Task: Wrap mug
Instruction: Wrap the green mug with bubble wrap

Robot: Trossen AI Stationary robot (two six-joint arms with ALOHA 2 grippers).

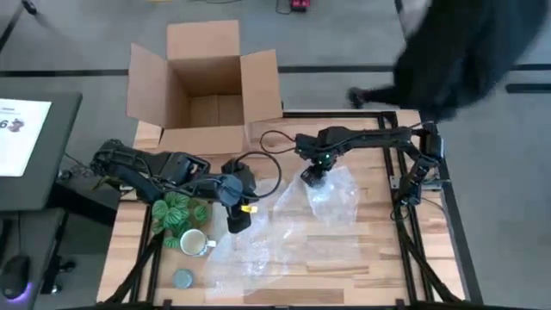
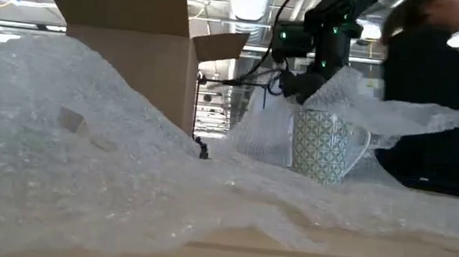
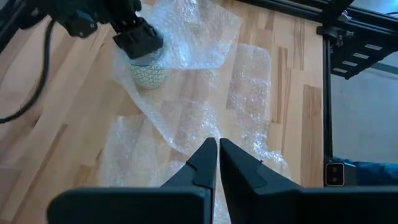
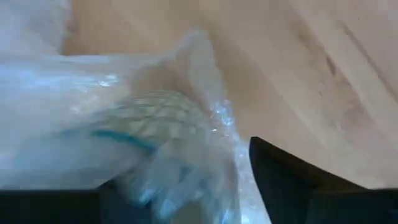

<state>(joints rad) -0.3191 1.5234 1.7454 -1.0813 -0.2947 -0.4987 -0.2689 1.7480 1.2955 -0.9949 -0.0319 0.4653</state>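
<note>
A green-patterned mug (image 3: pixel 149 73) stands upright on the table under a clear bubble wrap sheet (image 1: pixel 293 232), which tents over it (image 2: pixel 323 144). My right gripper (image 3: pixel 138 38) is directly above that mug, open at the wrap. My left gripper (image 3: pixel 217 152) is shut, high over the sheet's left part (image 1: pixel 238 217). A small white-cream mug (image 1: pixel 194 243) with a side handle stands near the table's left front, touched by neither gripper. My right gripper is open at the bubble wrap (image 2: pixel 336 78) just above the patterned mug's rim, coming from above with its fingers pointing down. The wrap rises to the fingers and falls away on both sides, draped over the mug. My left gripper: I cannot tell whether its fingertips touch the wrap.
An open cardboard box (image 1: pixel 207 86) stands at the far left edge. A green patterned bundle (image 1: pixel 176 212) lies beside the left arm, and a flat grey-blue disc (image 1: pixel 182 277) lies at the near left. A person in dark clothes (image 1: pixel 465 52) is beyond the far right corner.
</note>
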